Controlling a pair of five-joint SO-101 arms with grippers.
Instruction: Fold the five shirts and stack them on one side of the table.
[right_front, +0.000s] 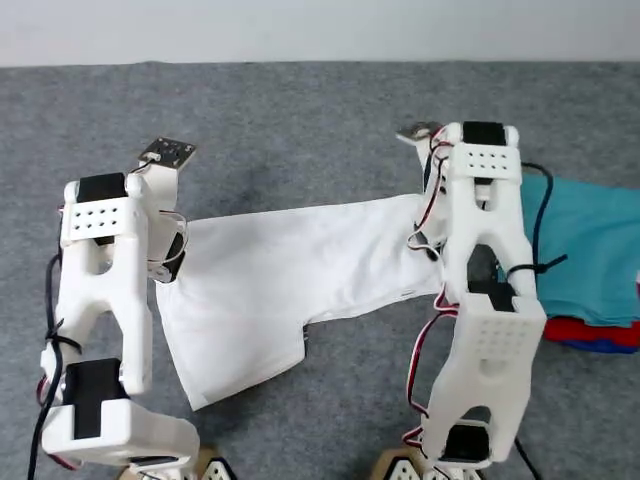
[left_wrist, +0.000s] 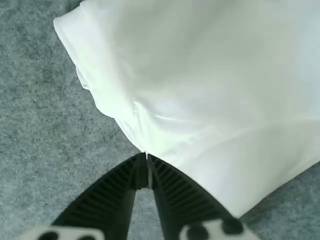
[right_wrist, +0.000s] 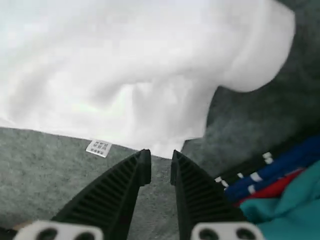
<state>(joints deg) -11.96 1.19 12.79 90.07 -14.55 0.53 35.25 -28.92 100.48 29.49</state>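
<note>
The white cotton shirt (right_front: 290, 270) lies spread on the grey felt table (right_front: 300, 110), beside the teal, red and blue folded stack (right_front: 590, 270). The left gripper (left_wrist: 147, 165) pinches its hem, jaws closed; the right gripper (right_wrist: 160, 167) stands slightly open at the opposite edge. A one-sided lift could bunch it.

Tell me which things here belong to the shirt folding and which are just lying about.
Job:
white shirt spread between the arms
teal shirt atop red shirt and blue shirt, stacked at one side
left hand shut on the white shirt's edge
right hand open by it

Just there:
grey table cover
pale wall behind
</note>
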